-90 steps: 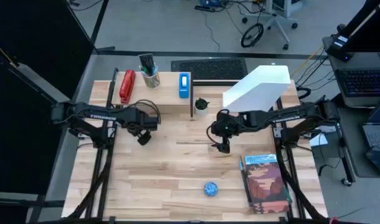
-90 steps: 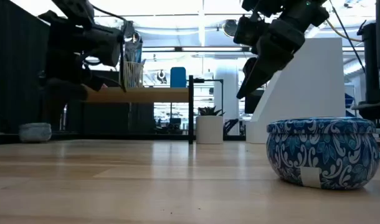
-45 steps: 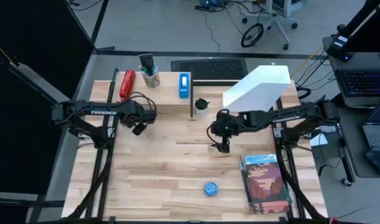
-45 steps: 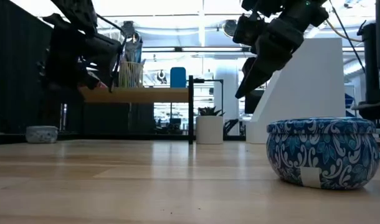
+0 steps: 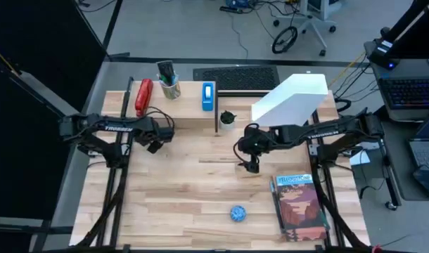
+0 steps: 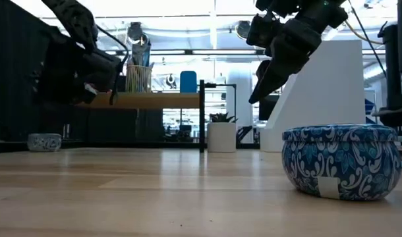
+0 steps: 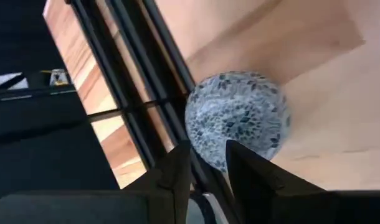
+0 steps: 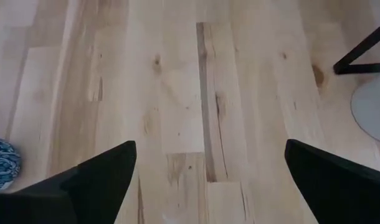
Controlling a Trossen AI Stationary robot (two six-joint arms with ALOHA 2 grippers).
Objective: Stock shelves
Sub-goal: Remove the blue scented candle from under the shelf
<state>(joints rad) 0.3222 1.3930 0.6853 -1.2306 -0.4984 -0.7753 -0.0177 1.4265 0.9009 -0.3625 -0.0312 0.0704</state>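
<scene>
The shelves are a low light-wood plank shelf (image 5: 190,116) on black legs at the far side and a white file holder (image 5: 292,98) leaning at the far right. A red stapler (image 5: 143,96), a pen cup (image 5: 169,88) and a blue item (image 5: 208,96) stand on the plank. A small grey mosaic bowl (image 7: 238,118) rests on the table by the black frame near the table's left edge, just ahead of my left gripper (image 7: 209,168), which is open by a narrow gap. My right gripper (image 5: 251,166) hangs wide open above mid-table, with nothing in it.
A blue patterned tin (image 5: 237,213) sits near the front edge, with a book (image 5: 299,207) lying to its right. A small white plant pot (image 5: 228,118) stands beside the shelf's right leg. A keyboard (image 5: 235,77) lies behind the shelf.
My left gripper has drawn back toward the table's left edge and a little toward the far edge, and it holds nothing.
</scene>
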